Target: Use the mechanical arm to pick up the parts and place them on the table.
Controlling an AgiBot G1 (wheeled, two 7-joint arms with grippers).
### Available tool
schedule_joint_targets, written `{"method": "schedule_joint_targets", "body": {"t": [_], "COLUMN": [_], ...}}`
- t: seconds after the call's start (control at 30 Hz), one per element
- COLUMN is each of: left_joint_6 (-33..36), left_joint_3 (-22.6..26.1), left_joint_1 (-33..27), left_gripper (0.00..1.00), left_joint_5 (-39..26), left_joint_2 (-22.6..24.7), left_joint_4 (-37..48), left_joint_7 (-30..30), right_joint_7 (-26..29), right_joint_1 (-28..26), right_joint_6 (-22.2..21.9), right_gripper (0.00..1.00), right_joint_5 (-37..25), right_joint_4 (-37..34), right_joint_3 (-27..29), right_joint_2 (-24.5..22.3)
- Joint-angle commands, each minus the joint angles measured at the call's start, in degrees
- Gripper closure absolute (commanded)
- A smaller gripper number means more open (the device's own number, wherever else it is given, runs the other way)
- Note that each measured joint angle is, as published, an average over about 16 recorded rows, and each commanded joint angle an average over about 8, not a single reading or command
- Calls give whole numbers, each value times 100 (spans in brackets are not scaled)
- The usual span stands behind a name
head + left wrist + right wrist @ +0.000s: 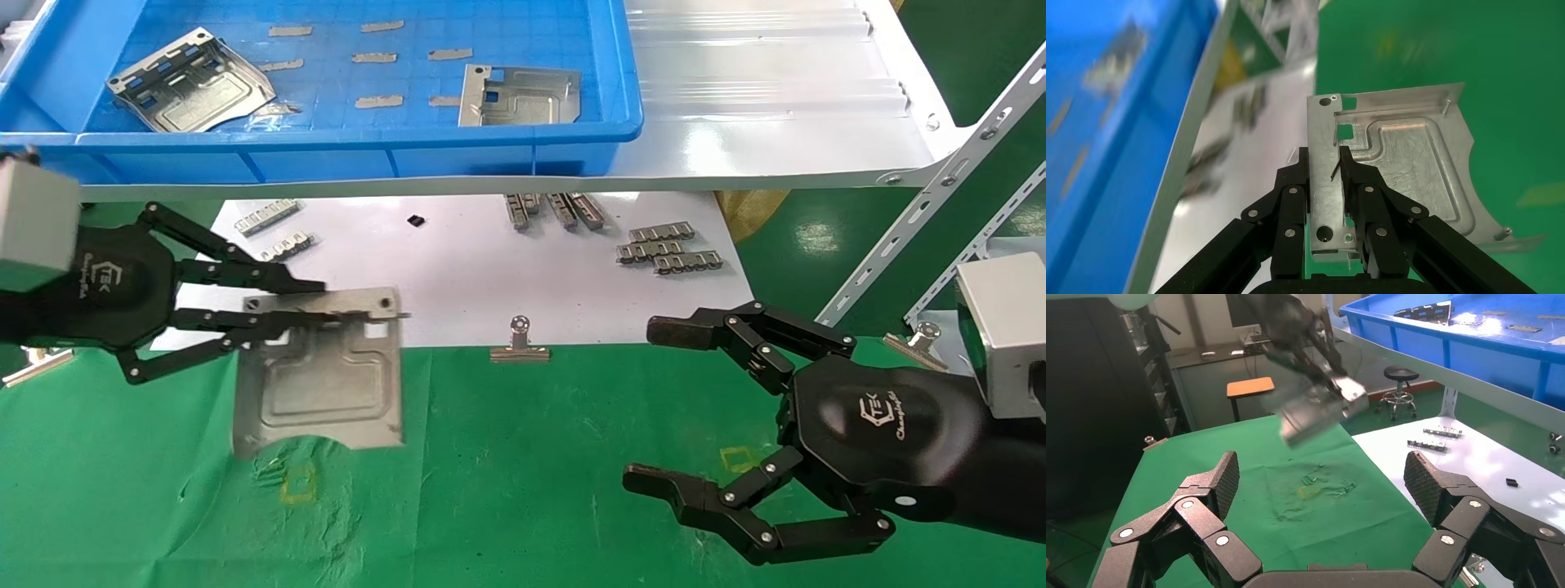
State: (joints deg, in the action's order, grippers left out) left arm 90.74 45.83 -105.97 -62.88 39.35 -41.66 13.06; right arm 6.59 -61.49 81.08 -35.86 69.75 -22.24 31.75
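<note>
My left gripper [323, 304] is shut on the top edge of a silver stamped part [323, 384] and holds it hanging above the green-cloth table [523, 490], over a yellow square outline. The left wrist view shows the fingers [1364, 184] clamped on the plate [1407, 159]. Two more parts lie in the blue bin: one at its left [189, 80], one at its right [519, 95]. My right gripper [645, 408] is open and empty above the table at the right. The right wrist view shows the left arm holding the part [1315, 413] in the distance.
The blue bin [327, 151] sits on a glossy white shelf [776, 106]. Below it, a white sheet [458, 269] holds small toothed strips [666, 249]. A binder clip [520, 343] stands at the sheet's front edge; another sits at far right [919, 339]. A slotted metal strut [932, 196] rises at the right.
</note>
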Motion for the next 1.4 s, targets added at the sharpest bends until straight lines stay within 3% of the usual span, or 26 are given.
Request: {"method": "schedule_joint_targets", "body": {"t": [0.03, 0.23, 0.57, 0.63, 0.83, 0.87, 0.9, 1.13, 1.4], "left_joint_6": [-49, -8, -19, -44, -232, -276, -323, -459, -2], "left_joint_3": [216, 664, 1179, 1243, 1400, 1419, 1434, 1411, 1257], "left_joint_1": [-23, 21, 270, 310, 395, 406, 413, 420, 358], "left_gripper": [100, 100, 100, 87, 12, 4, 0, 0, 0], "left_joint_5": [-274, -716, -769, -772, -890, -916, -940, -919, -483], "left_joint_2": [-52, 197, 527, 593, 834, 874, 909, 1035, 953], "left_joint_4": [57, 909, 1705, 1817, 2171, 2229, 2283, 2579, 2721], "left_joint_7": [300, 1196, 2092, 2201, 2379, 2393, 2404, 2520, 2441], "right_joint_7": [0, 0, 0, 0, 0, 0, 0, 0, 0], "right_joint_1": [0, 0, 0, 0, 0, 0, 0, 0, 0], "right_joint_6": [0, 0, 0, 0, 0, 0, 0, 0, 0], "right_gripper": [0, 0, 0, 0, 0, 0, 0, 0, 0], "right_joint_5": [0, 0, 0, 0, 0, 0, 0, 0, 0], "right_joint_4": [0, 0, 0, 0, 0, 0, 0, 0, 0], "right_joint_3": [0, 0, 0, 0, 0, 0, 0, 0, 0], "right_joint_2": [0, 0, 0, 0, 0, 0, 0, 0, 0]}}
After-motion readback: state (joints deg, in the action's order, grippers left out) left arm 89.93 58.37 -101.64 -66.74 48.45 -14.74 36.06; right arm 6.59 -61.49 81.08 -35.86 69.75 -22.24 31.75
